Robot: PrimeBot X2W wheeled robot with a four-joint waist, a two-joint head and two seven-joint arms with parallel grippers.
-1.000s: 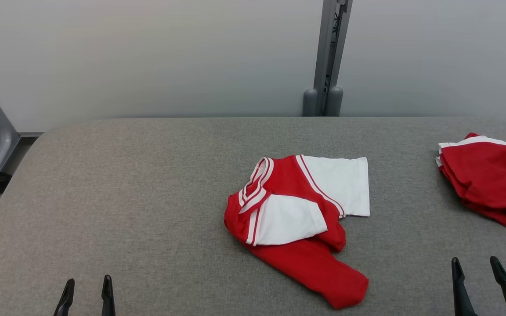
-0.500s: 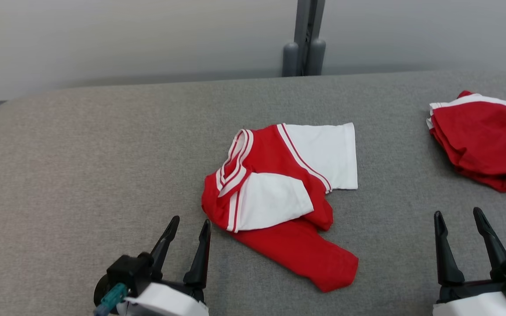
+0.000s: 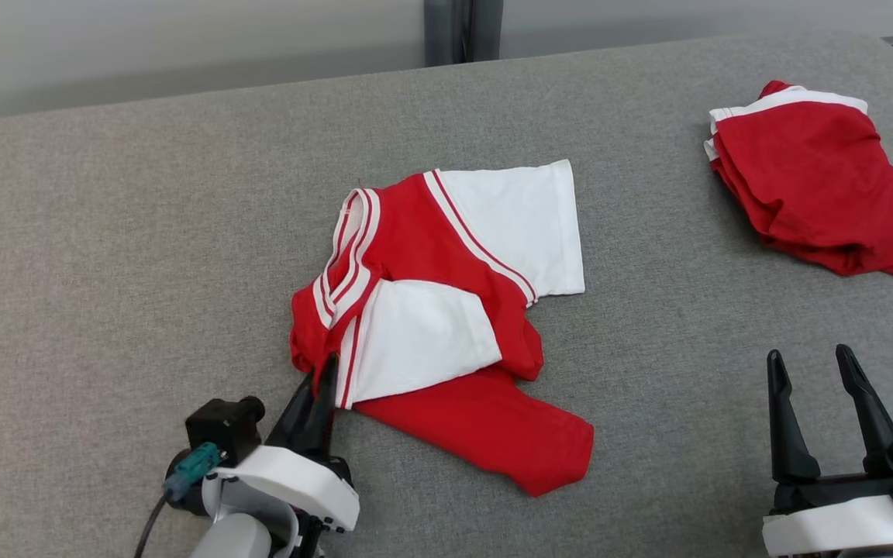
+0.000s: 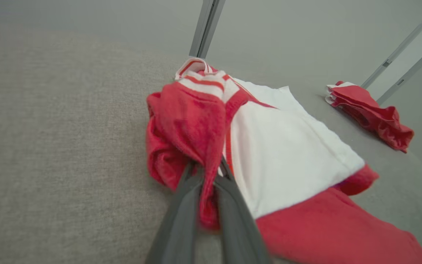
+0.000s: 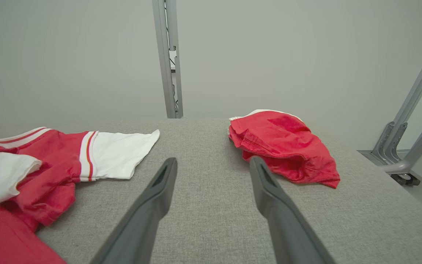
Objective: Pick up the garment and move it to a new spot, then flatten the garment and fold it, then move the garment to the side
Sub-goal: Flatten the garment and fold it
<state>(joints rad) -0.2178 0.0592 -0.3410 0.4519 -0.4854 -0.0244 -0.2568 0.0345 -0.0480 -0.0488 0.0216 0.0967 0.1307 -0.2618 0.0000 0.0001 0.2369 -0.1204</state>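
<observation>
Clamped by the left gripper (image 3: 325, 370) on a bunched red fold of the red-and-white T-shirt (image 3: 446, 256), at the edge just below the striped collar. Shown in the left wrist view as cloth pinched up between both dark fingers (image 4: 181, 212), squeezed almost together on it. Gripped low and at the very edge, probably so as to raise the whole shirt from one point rather than drag it across the grey padded table (image 3: 105, 256). Lying crumpled near the middle of that table: one white sleeve spread flat toward the far side, the other folded over the red body, a red tail trailing toward the robot. Not yet lifted, judging by the cloth resting on the padding. Held idle at the lower right, the right gripper (image 3: 807, 356), fingers wide apart and closed on nothing, over bare padding well apart from the shirt; likely ready to take a second corner for flattening. Set at the far right, a folded red garment with white trim (image 3: 811, 178), well clear of the work, so pointing to the bare left half as room for the new spot. Worth watching for the loose tail swinging on the lift
</observation>
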